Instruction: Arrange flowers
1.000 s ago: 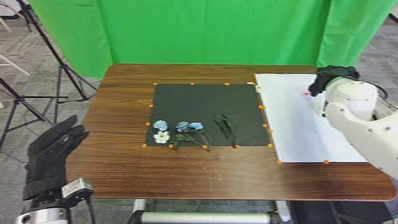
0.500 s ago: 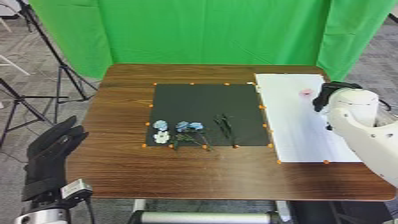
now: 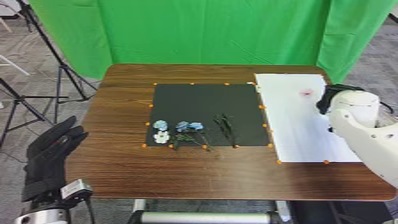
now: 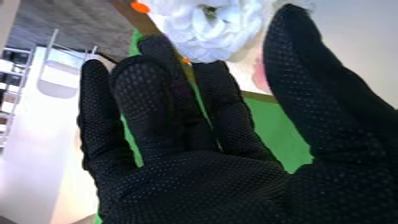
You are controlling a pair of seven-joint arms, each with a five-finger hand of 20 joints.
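Note:
In the head view, my right hand [image 3: 329, 98] is over the right part of the white sheet [image 3: 298, 130], to the right of a small pink flower [image 3: 306, 92]. The right wrist view has my right hand [image 4: 191, 175] open, fingers nearly straight; a large white flower [image 4: 209, 27] shows beyond the fingertips, and I cannot tell if they touch. Part of the pink flower [image 4: 259, 76] appears beside the thumb. Blue flowers [image 3: 188, 125], a white flower [image 3: 162, 137] and green stems [image 3: 225, 127] lie on the black mat [image 3: 191, 102]. My left hand [image 3: 53, 155] is open off the table's left side.
Small orange markers line the edges of the mat and sheet. The brown table [image 3: 178, 175] has bare wood in front of the mat. A green curtain [image 3: 213, 35] hangs behind it, and black stands rise at the left.
My right hand has drawn back rightward and slightly nearer, uncovering the pink flower on the sheet, then shifted a little farther right. My left hand has stayed put.

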